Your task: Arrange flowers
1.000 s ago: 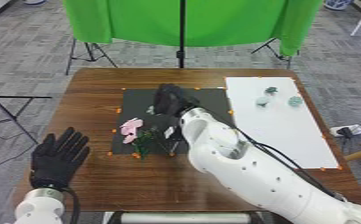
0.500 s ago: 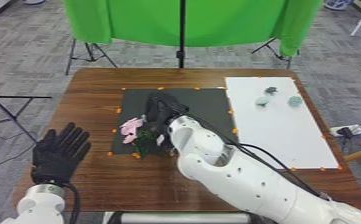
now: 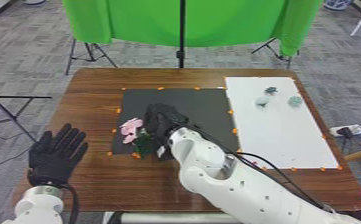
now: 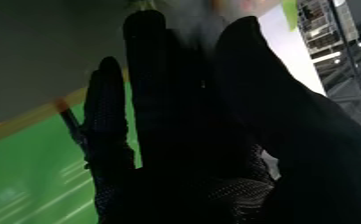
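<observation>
The brown surface (image 3: 114, 185) had two big sheets on it, a white one (image 3: 279, 135) and a black one (image 3: 214, 107). The right arm (image 3: 239, 182) came in over the surface from the robot's right, and its hand was over the black sheet. The left hand (image 3: 56, 157) was well off to the left, near the side of the surface, with its fingers straight and spread apart.

The pink flower (image 3: 132, 125) was at the left side of the black sheet. It sat just to the left of the right hand (image 3: 163, 119) and was much nearer to that hand than to the left one. Its pink top was on the far side and its green leaves (image 3: 143, 145) came down toward the robot, so it ran more near-to-far than side-to-side. If the flower was next, the right hand would only need a small move left, set to grip across the stem and not bump the soft pink part.

Close up, the right hand's fingers were straight, with the thumb a bit apart at the tip. Something cloudy seemed to be past the tips, but it was too dark and blurry to say what.

Three little plants (image 3: 295, 101) sat far off on the white sheet.
</observation>
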`<state>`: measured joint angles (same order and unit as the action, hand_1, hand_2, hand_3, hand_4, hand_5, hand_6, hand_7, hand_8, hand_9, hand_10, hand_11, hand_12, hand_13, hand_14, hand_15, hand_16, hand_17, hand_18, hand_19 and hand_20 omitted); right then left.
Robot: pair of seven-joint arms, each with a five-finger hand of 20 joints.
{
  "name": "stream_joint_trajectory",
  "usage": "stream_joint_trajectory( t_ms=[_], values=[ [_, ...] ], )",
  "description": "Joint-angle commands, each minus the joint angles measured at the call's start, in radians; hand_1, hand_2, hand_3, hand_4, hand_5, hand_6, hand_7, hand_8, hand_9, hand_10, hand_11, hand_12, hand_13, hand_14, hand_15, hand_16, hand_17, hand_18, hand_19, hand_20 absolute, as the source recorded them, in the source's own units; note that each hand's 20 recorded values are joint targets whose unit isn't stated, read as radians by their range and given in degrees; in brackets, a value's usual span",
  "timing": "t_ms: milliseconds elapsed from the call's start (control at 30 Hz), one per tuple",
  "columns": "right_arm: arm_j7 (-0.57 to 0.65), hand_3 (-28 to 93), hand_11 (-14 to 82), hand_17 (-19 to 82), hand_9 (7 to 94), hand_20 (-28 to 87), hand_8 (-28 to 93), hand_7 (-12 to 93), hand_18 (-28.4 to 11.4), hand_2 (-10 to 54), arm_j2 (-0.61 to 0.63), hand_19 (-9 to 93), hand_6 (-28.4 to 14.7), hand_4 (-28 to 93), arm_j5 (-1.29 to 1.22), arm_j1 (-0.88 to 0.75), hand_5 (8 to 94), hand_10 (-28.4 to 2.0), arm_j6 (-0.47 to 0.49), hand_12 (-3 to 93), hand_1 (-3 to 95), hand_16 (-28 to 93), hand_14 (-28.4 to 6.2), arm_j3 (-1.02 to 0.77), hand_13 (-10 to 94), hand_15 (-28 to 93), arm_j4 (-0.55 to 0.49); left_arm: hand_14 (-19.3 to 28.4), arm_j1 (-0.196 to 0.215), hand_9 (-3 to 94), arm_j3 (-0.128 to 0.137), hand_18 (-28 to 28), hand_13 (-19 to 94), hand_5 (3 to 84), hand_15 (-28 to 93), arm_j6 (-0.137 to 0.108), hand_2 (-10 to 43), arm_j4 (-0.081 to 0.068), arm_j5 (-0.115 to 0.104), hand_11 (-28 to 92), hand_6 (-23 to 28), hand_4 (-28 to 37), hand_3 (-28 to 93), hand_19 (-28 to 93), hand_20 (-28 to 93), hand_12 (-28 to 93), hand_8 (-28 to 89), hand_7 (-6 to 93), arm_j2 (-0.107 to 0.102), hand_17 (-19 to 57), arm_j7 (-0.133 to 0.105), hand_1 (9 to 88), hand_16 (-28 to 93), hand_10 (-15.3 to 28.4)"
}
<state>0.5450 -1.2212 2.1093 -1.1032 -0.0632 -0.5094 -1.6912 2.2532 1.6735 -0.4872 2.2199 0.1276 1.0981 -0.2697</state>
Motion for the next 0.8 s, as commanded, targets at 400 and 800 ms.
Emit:
stream_joint_trajectory(
  t_ms=[400,800],
  values=[
    [0.001,74,14.3,24,64.2,33,-12,16,-22.4,-9.5,0.054,76,-3.0,-28,0.008,-0.051,65.2,-14.7,0.022,14.8,57.1,29,-10.3,-0.080,62,36,-0.091,15.1,0.034,40.0,0.000,13.4,30,47.5,42,-0.015,18.2,0.007,-0.016,25,9.9,-28.3,77,33,16,11,-10,16.4,0.016,-5.4,-0.011,27.2,-7,15.7],
    [-0.047,-1,40.7,24,64.0,46,-8,16,-21.9,-9.5,0.002,78,-0.6,-14,0.102,-0.017,70.3,-14.7,0.165,37.5,85.4,33,-15.8,-0.034,52,73,-0.050,15.1,0.003,40.0,-0.023,13.3,30,47.5,42,-0.021,18.4,-0.004,-0.017,25,9.9,-28.3,76,33,16,11,-10,16.5,0.001,-5.3,-0.003,27.2,-7,15.6]
  ],
)
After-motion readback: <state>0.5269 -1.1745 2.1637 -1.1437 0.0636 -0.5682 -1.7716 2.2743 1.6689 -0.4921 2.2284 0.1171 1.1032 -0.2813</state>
